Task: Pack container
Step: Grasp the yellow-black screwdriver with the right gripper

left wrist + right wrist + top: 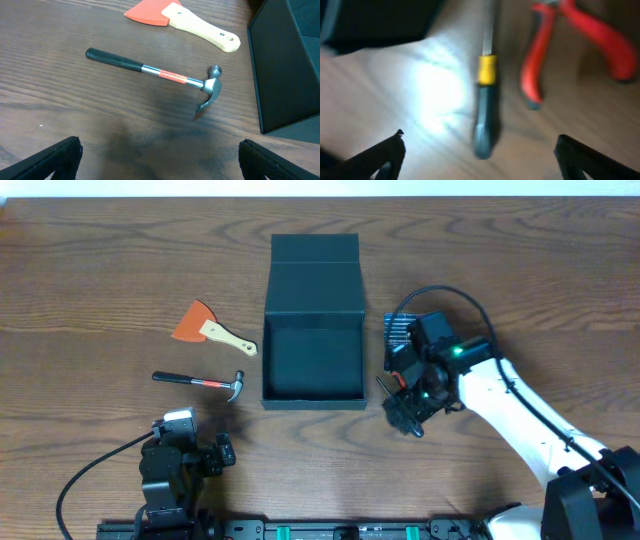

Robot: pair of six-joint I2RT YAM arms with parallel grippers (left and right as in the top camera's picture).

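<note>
On the wood-grain tabletop (100, 260), a hammer (200, 382) lies with its black grip toward 9 o'clock and its steel head toward 3 o'clock. An orange-bladed, wooden-handled scraper (210, 328) sits apart at its 12 o'clock. In the blurred right wrist view, a black-and-yellow screwdriver (485, 100) points to 12 o'clock, with red-handled pliers (570, 45) at its 2 o'clock.

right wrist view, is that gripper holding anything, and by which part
Nothing is held: the right gripper is open and empty, with the screwdriver and red pliers lying loose on the table.
</note>
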